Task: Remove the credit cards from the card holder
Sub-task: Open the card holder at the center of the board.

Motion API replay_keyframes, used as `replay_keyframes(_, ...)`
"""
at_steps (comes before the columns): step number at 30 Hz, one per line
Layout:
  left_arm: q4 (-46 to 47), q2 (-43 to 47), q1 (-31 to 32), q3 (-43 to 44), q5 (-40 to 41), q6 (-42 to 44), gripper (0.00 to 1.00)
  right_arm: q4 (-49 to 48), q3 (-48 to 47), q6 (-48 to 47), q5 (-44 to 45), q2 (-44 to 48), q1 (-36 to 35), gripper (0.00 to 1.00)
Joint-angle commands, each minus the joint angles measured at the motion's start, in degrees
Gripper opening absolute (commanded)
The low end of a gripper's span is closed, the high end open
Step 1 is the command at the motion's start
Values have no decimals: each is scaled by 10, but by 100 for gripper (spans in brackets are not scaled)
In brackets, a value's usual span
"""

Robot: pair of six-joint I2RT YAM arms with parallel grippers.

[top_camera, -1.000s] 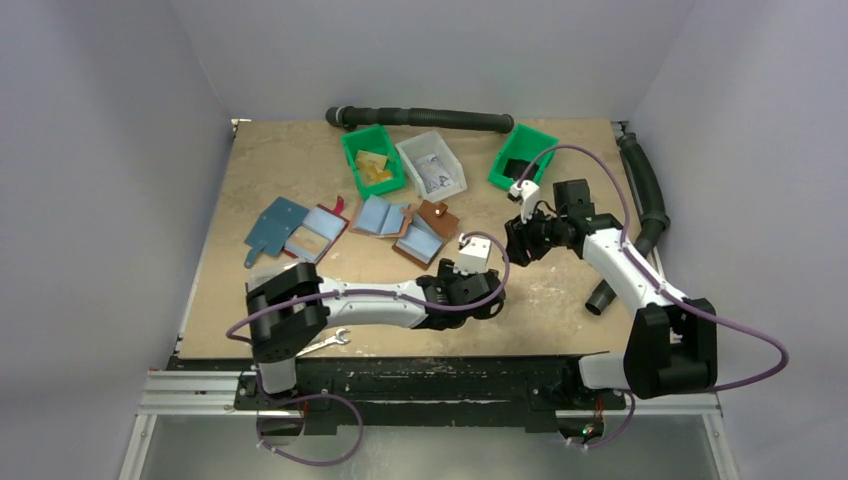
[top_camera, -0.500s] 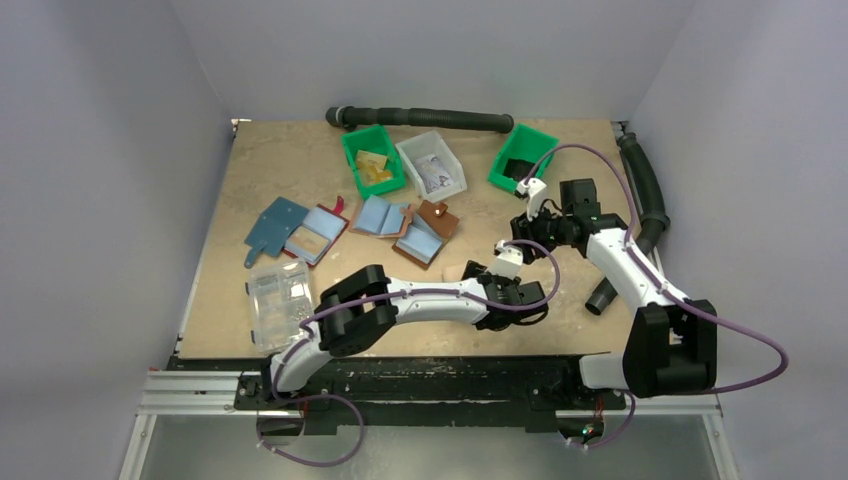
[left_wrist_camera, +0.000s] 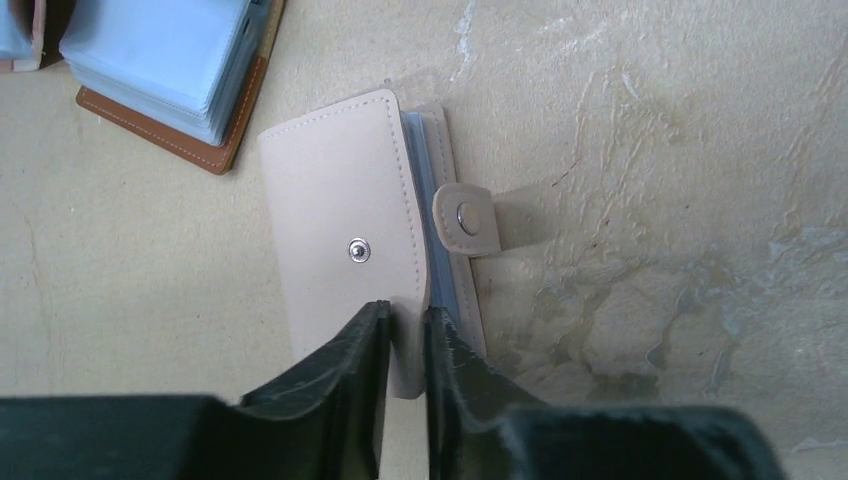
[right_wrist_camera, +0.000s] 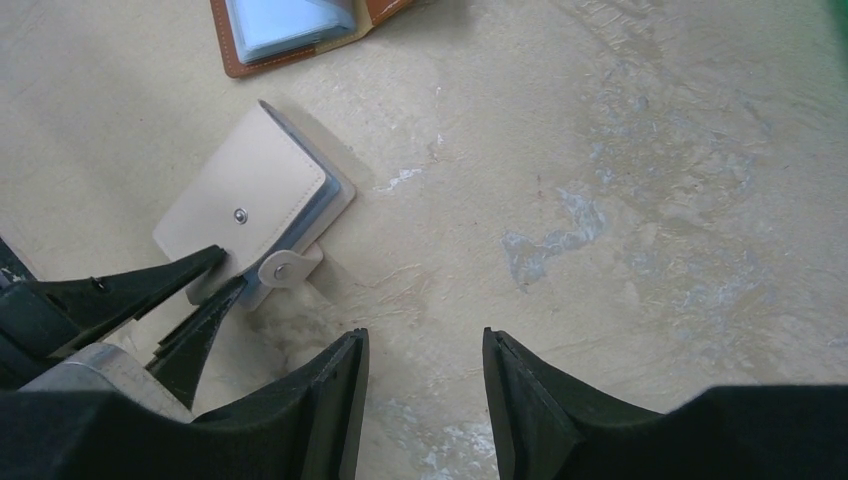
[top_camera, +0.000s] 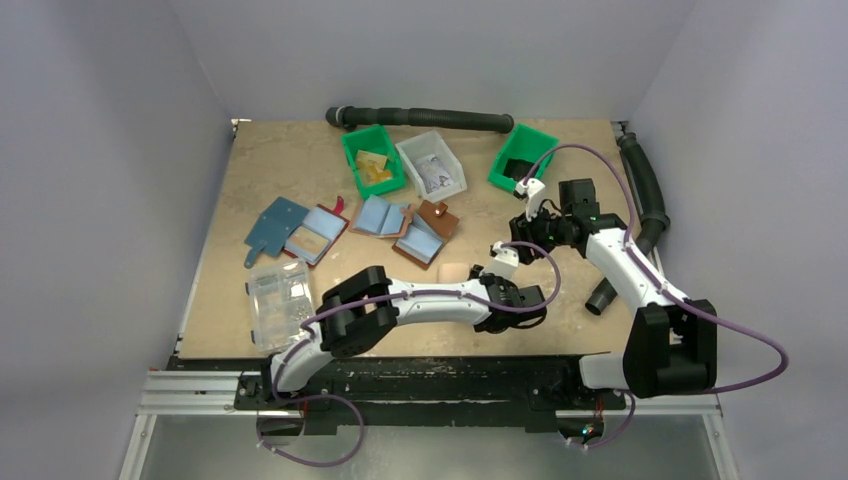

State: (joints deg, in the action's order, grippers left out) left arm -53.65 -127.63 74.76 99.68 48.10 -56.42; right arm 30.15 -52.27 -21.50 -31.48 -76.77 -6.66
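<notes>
One card holder (left_wrist_camera: 340, 220) lies flat on the table (left_wrist_camera: 650, 150), around the middle of its near half, just near and right of an open brown wallet (left_wrist_camera: 170, 60) with pale blue sleeves. It is a small rectangular case with a smooth cream cover, stitched along its rounded edge, with a metal snap stud at its centre. A short strap (left_wrist_camera: 468, 218) carrying the matching snap sticks out unfastened from its right side. Thin bluish sleeve edges show under the cover there; whether cards sit in them cannot be told. The left gripper (left_wrist_camera: 405, 310) is closing on the cover's right edge, by its near corner, a dark finger on each side. The right gripper (right_wrist_camera: 422, 335) hangs over bare table right of the case, fingers apart, holding nothing.
</notes>
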Motion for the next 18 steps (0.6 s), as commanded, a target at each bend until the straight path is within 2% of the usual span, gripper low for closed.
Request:
replay_keyframes(1, -4, 46, -1, -15, 11, -5, 13, 2, -12, -1, -21, 13, 0, 53)
replay_keyframes(3, 30, 85, -2, -48, 6, 3, 1, 5, -12, -6, -26, 14, -1, 53)
replay_keyframes(10, 222, 272, -26, -244, -50, 23, 0, 17, -12, -32, -60, 30, -1, 52)
replay_keyframes(15, 422, 418, -119, -454, -208, 17, 0, 33, -14, -57, -105, 32, -2, 52)
replay_keyframes(18, 479, 486, -155, -534, -253, -5, 0, 43, -13, -78, -130, 35, -11, 52)
